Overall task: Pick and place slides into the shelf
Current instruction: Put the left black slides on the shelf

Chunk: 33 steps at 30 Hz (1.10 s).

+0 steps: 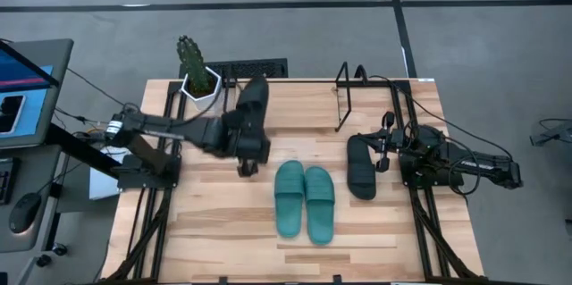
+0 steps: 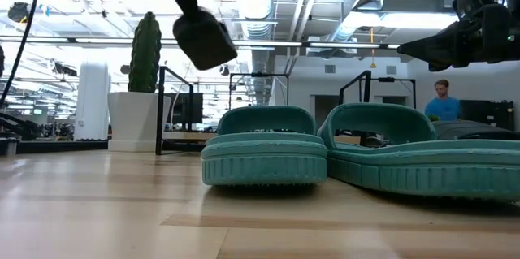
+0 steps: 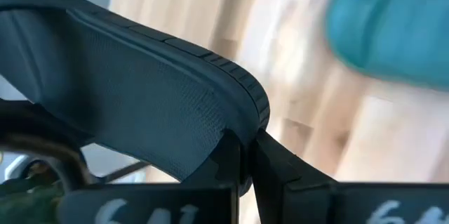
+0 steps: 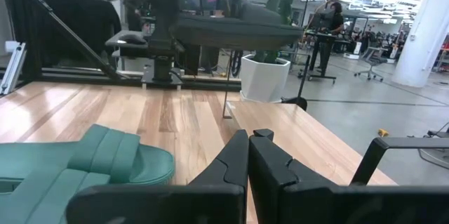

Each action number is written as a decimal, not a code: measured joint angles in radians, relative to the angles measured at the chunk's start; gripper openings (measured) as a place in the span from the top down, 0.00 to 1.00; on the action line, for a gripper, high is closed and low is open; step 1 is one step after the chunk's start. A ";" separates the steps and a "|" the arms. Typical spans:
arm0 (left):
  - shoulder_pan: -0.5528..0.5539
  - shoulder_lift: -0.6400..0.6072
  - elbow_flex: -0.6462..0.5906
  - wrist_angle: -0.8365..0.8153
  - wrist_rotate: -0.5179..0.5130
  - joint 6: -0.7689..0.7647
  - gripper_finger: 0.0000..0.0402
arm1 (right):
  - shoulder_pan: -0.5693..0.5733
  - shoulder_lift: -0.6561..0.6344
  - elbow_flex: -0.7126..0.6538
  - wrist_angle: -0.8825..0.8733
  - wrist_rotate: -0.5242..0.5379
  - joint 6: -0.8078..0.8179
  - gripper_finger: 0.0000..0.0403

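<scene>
Here the left gripper [image 1: 247,167] is clenched on a black slide [image 1: 251,106], its fingers [image 3: 238,164] pinching the sole's edge and holding it lifted above the table [image 1: 206,222]. Toward three o'clock the two teal slides [image 1: 304,199] lie side by side on the wood. Farther that way rests the second black slide [image 1: 360,168], just beside the right gripper [image 4: 248,155], whose fingers are pressed together, empty. The shelf [image 1: 350,96] stands at one o'clock; a cactus pot [image 1: 200,84] stands near eleven.
</scene>
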 joint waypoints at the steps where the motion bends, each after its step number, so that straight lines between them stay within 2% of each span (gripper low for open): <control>1: 0.024 0.000 0.000 0.003 0.003 0.017 1.00 | 0.000 0.000 0.000 0.000 0.000 0.000 1.00; 7: 0.134 0.002 0.000 0.024 0.000 0.107 1.00 | 0.000 0.000 0.000 0.000 0.000 0.000 1.00; 15: 0.212 0.002 -0.005 0.016 -0.062 0.168 1.00 | 0.000 0.000 0.000 0.000 0.000 0.000 1.00; 21: 0.214 0.031 -0.006 0.020 -0.092 0.199 1.00 | 0.000 0.000 0.000 0.000 0.000 0.000 1.00; 33: 0.167 0.234 -0.007 0.057 -0.091 0.242 1.00 | 0.000 0.000 0.000 0.000 0.000 0.000 1.00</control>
